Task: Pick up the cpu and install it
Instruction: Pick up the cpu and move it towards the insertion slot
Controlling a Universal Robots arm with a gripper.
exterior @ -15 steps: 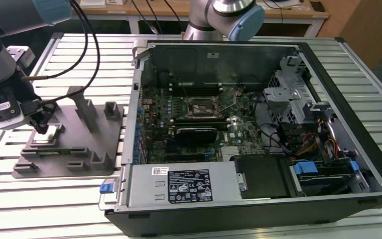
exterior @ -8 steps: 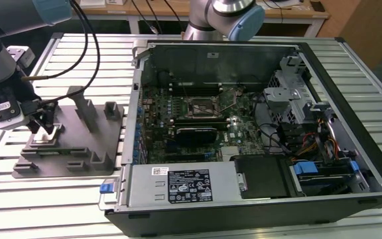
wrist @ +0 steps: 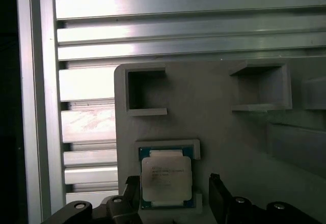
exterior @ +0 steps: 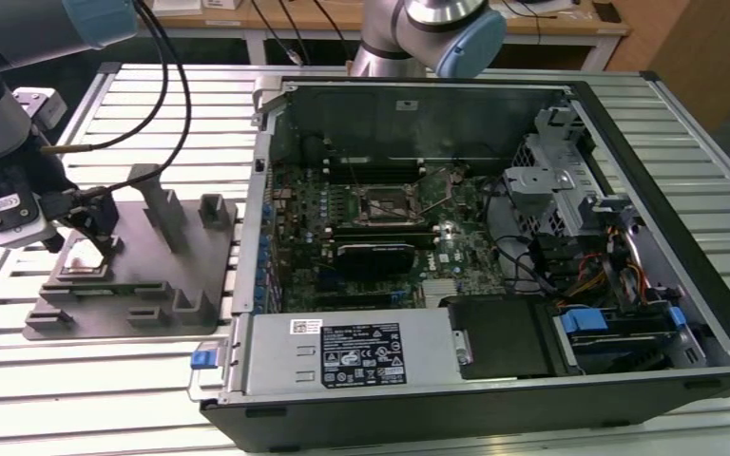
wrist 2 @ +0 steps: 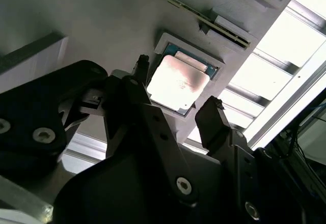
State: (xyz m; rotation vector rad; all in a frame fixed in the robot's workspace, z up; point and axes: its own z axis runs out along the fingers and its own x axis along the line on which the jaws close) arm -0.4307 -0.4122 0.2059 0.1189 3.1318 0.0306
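Gripper (exterior: pixel 90 239) low over the tray (exterior: pixel 149 290), at the exterior view's left. Fingers (wrist 2: pixel 214 117) apart, closed on nothing. In both wrist views they straddle the cpu (wrist 2: pixel 178 81), one black tip beside each of two opposite edges. A narrow gap shows on either side; no contact that I can make out. So the cpu sits directly between the tips, not off to one side. It lies flat, silver top up, in a shallow pocket (wrist: pixel 168 143) of the tray. The chip is close to square, so no long axis counts for much. What counts, as I judge it, is that the fingers face the two edges the pocket leaves free. The raised lip wraps the far edge and its corners in the first wrist view, clear of the tips. Tall posts (exterior: pixel 163 204) stand on the tray toward the exterior view's right of the gripper, near it but not touching. Room straight above the pocket looks open. The tray rests on the slatted metal table (exterior: pixel 149 104), near its edge. The open case (exterior: pixel 669 190) lies just beside the tray on the exterior view's right. The socket (exterior: pixel 387 201) is inside it on the board, well apart from the gripper, past the case wall.
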